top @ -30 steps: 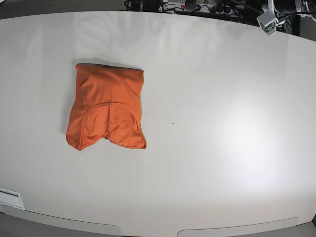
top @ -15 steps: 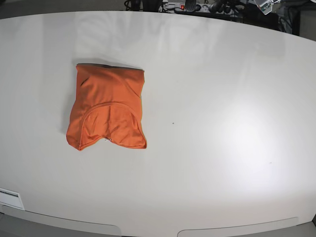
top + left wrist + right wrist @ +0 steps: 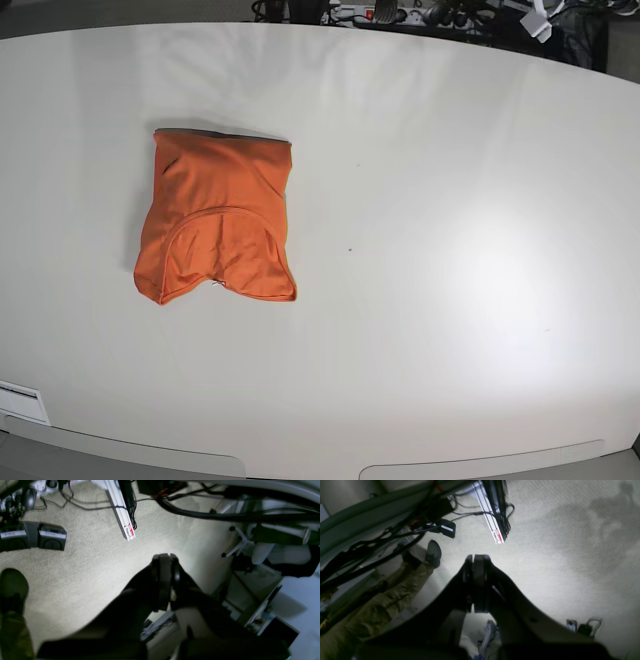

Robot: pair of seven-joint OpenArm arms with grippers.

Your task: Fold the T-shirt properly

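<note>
Both of my end effectors hang off the worktop over carpeted floor, with nothing between their fingers. Going left to right across the base view, the T-shirt lies folded into a compact orange bundle on the left half of the white worktop, its collar curve facing up near the lower edge of the bundle. My right end effector has its jaws pressed together above the carpet, beside a leg in olive trousers. My left end effector is likewise clamped shut on nothing.
</note>
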